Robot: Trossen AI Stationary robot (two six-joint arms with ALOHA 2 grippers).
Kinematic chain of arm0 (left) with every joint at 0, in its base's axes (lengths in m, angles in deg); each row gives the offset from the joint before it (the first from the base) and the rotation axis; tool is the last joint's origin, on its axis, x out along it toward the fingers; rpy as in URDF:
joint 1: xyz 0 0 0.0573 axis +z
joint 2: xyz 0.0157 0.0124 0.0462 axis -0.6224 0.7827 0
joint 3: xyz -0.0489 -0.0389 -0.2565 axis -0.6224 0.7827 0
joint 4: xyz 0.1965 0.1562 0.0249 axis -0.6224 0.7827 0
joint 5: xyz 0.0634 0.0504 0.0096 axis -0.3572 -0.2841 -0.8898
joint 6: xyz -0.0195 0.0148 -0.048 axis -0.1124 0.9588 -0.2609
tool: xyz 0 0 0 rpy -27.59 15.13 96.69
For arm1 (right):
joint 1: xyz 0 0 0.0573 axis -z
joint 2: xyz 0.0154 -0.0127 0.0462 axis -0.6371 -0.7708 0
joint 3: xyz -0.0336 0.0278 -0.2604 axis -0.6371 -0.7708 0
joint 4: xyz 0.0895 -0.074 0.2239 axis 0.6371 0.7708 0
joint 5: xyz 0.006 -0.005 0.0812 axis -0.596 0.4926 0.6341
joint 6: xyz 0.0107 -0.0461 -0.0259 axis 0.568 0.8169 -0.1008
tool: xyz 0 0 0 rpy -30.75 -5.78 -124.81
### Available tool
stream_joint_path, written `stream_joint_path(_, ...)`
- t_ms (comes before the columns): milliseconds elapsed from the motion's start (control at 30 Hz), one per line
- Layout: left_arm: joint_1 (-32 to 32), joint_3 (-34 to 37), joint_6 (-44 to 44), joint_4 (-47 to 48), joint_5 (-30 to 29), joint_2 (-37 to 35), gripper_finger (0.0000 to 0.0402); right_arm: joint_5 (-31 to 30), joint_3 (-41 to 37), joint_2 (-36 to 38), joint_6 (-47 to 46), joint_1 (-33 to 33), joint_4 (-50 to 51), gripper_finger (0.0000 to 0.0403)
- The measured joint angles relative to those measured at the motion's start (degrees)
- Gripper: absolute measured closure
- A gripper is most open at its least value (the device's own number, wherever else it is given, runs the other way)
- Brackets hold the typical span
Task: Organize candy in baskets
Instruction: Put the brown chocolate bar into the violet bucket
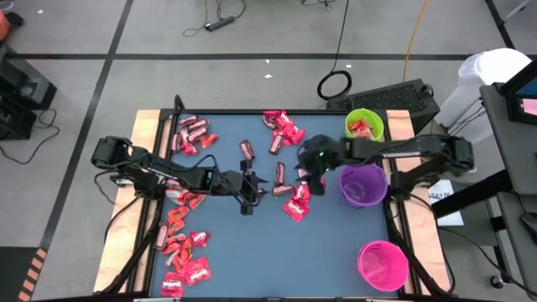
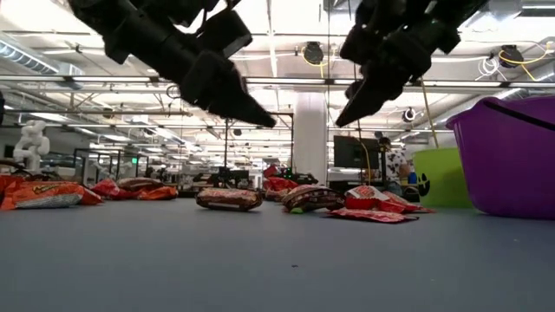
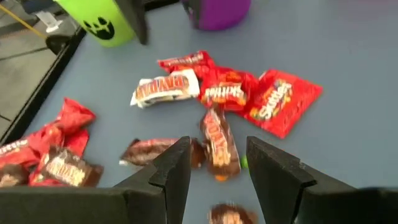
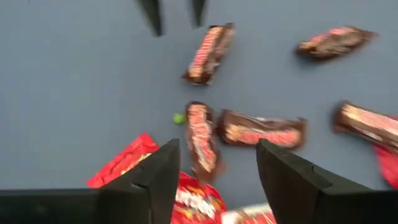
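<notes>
Wrapped candy lies in loose groups on the blue table: at the far left [image 1: 191, 134], the far middle [image 1: 284, 127], the near left [image 1: 180, 247] and the middle [image 1: 295, 201]. The green basket [image 1: 374, 117] holds a few red pieces. The purple basket [image 1: 362, 186] and the pink basket [image 1: 383, 265] stand along the right side. My left gripper [image 1: 258, 183] hangs open above the table's middle, with a dark candy bar [image 3: 219, 146] on the table beyond its fingers. My right gripper [image 1: 305, 176] hangs open facing it, above another dark bar [image 4: 200, 138]. Both stay clear of the table in the low view.
A tiny green dot [image 4: 179, 117] lies loose among the middle bars. The purple basket stands close to the right of my right gripper. Bare blue table [image 1: 277, 260] stretches between the near-left candy and the pink basket. Wooden strips [image 1: 148, 126] edge the table.
</notes>
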Motion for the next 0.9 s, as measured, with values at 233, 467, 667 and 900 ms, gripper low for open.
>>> stream_joint_path(233, -0.04, 7.52, -0.02, -3.0, -0.21, -9.4, 0.024, -0.35, 0.0, -8.85, 0.28, -3.07, -7.2, 0.0146)
stream_joint_path(467, -0.05, 15.37, -2.33, -8.38, -0.11, -15.75, 0.024, -2.31, 0.0, -16.82, -0.14, -3.46, -12.66, 0.0155)
stream_joint_path(667, -0.08, 16.91, -3.13, -9.23, 0.05, -14.69, 0.024, -2.21, -0.04, -22.33, -0.05, -3.6, -14.46, 0.0188)
stream_joint_path(900, -0.07, 17.01, -3.1, -12.18, 0.07, -14.47, 0.024, -2.11, -0.02, -23.51, 1.71, -3.59, -16.48, 0.0267)
